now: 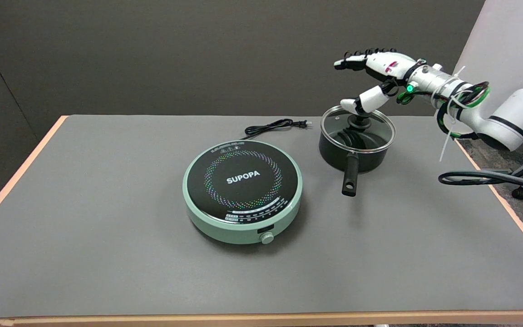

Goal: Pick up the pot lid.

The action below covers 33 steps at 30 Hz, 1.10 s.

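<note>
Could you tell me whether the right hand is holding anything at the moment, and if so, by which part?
Nothing is held. The right hand hovers open above the pot lid, fingers spread, thumb near the lid's knob but not gripping it.

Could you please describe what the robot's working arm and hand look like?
The right hand is white with black finger joints and a small red marking. Its white arm has black joint bands, a glowing green light at the wrist, white zip ties, and black and green cables looped around the forearm.

On the black glass top of the round green cooker (242, 190) I can read the white word "SUPOPA". The small marks near its front edge are too tiny to read.
</note>
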### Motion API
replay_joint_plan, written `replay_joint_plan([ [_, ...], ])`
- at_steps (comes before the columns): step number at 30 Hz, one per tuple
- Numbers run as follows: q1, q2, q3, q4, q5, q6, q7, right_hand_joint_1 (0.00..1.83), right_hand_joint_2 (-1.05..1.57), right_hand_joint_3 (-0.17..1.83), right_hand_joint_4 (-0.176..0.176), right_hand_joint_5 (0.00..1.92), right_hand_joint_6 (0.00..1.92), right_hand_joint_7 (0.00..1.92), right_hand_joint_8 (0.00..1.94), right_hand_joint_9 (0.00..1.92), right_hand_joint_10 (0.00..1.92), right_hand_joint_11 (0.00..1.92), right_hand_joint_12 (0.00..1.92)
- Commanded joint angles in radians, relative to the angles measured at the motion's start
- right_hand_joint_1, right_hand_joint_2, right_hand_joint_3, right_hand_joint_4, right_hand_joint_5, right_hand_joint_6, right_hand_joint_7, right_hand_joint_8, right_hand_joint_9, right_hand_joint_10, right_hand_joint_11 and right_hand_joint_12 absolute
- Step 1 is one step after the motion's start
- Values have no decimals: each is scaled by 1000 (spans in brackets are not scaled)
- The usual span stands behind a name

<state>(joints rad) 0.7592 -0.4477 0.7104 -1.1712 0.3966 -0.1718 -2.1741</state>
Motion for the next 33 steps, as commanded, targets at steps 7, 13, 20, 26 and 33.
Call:
replay_joint_plan([
  [7, 185, 23, -303, 42, -53, 77, -7, 539, 461, 940, 107, 318, 149, 371, 150, 395, 222, 202, 457],
  [13, 184, 25, -299, 45, -53, 84, -9, 661, 503, 974, 109, 366, 158, 448, 164, 476, 257, 252, 466],
  [20, 185, 18, -307, 67, -64, 85, -9, 738, 527, 984, 105, 374, 158, 492, 170, 535, 296, 324, 540],
  [26, 184, 15, -305, 70, -64, 85, -9, 774, 543, 987, 103, 374, 157, 527, 178, 565, 316, 339, 554],
  [33, 187, -1, -307, 82, -64, 85, -9, 782, 550, 987, 103, 376, 157, 540, 181, 579, 329, 343, 556],
])
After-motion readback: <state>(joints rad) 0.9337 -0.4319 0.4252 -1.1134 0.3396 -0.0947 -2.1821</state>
